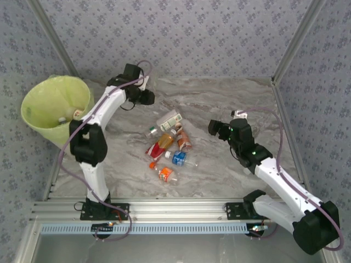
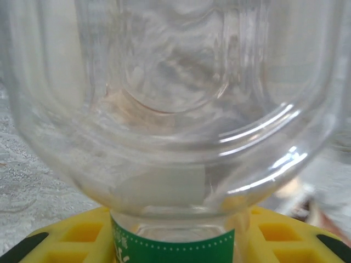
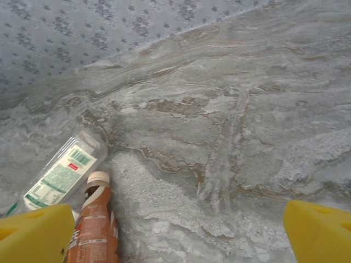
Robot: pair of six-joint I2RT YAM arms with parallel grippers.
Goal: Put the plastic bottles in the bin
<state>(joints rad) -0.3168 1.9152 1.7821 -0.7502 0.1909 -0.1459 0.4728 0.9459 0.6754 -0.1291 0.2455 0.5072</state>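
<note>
The left gripper (image 1: 146, 97), clamped on a green-labelled bottle (image 2: 175, 109), may clip the rim of the bin (image 1: 33, 123) and drop it, while the right gripper (image 3: 178, 233) holds its fingers apart.

The bin (image 1: 55, 109) sits at my far left, at the tabletop's (image 1: 230, 104) edge. Loose bottles (image 1: 169, 145) lie mid-tabletop between my arms. One bottle (image 2: 175, 109) sits between my left fingers (image 2: 77, 238), right of the bin, behind the loose ones.
</note>
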